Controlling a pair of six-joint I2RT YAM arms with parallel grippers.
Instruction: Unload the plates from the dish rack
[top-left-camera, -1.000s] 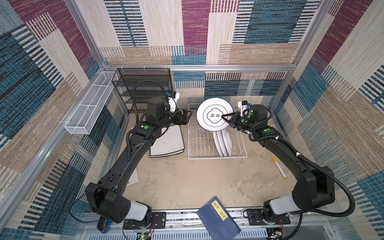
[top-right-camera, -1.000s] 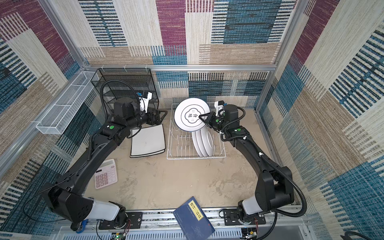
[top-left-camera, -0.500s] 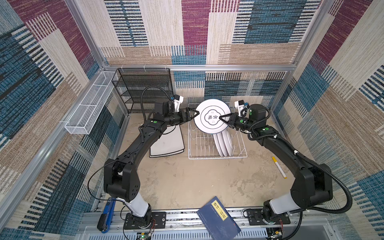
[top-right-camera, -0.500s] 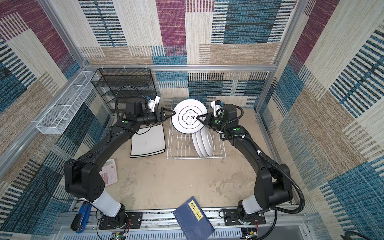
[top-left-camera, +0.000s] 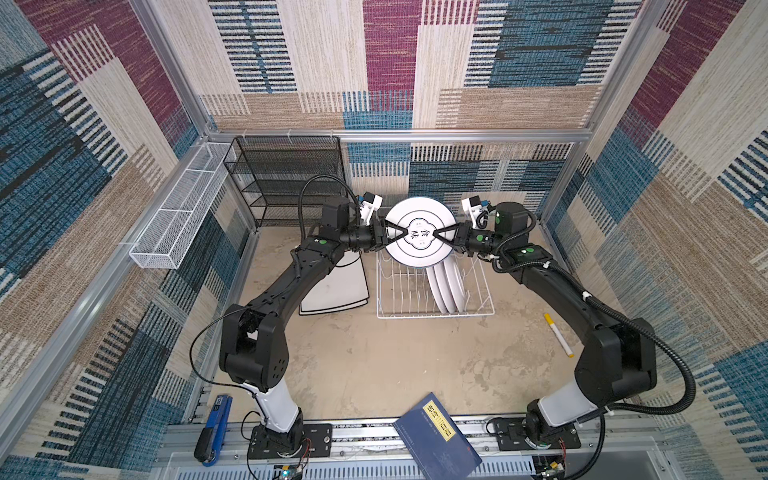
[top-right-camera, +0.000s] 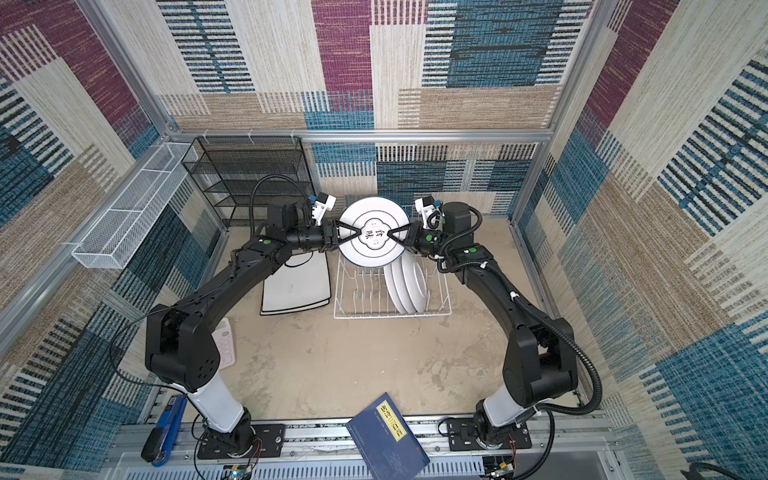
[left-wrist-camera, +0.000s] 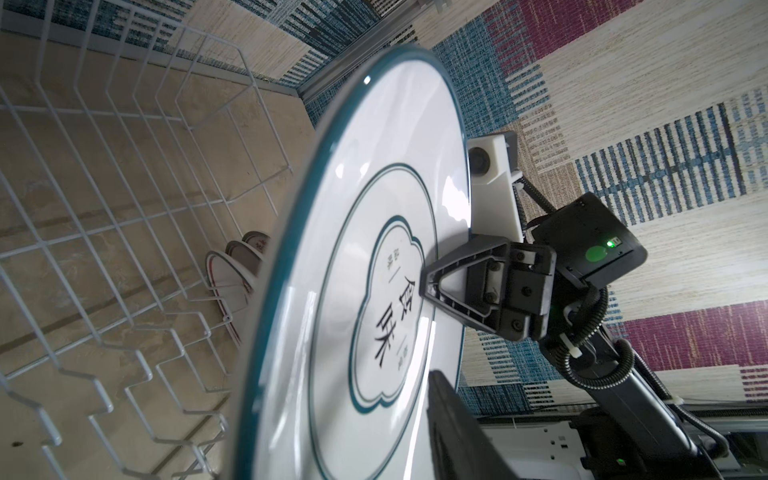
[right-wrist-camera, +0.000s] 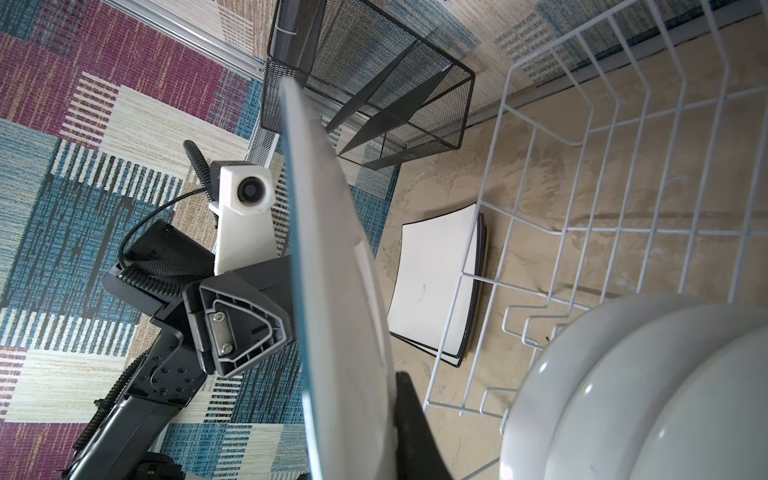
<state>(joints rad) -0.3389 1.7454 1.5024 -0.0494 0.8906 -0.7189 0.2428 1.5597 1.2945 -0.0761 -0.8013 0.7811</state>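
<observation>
A glossy, smooth white round plate (top-left-camera: 419, 217) reflected light; the dish rack (top-left-camera: 415, 314) was white-coated wire, the shelf unit (top-left-camera: 291, 178) matt black metal mesh.

- round plate (top-left-camera: 417, 214): white face, teal rim, thin teal ring, lobed teal outline around black characters at the centre
- racked plates (top-left-camera: 446, 286): plain white backs in both top views, red-lined rims in the left wrist view
- square plates (top-left-camera: 336, 286): white faces, black edges
- dish rack (top-left-camera: 415, 316): white wire
- shelf unit (top-left-camera: 291, 178): black mesh
- tray (top-left-camera: 174, 224): white mesh
- book (top-left-camera: 436, 440): dark blue, yellow label
- marker (top-left-camera: 559, 334): white, yellow end
- calculator (top-right-camera: 222, 345): pale pink
- bench (top-left-camera: 374, 365): mottled tan
- walls (top-left-camera: 519, 62): woven patchwork of blue, magenta, beige and cream, some blocks striped
- arms (top-left-camera: 291, 282): black, white base sections
</observation>
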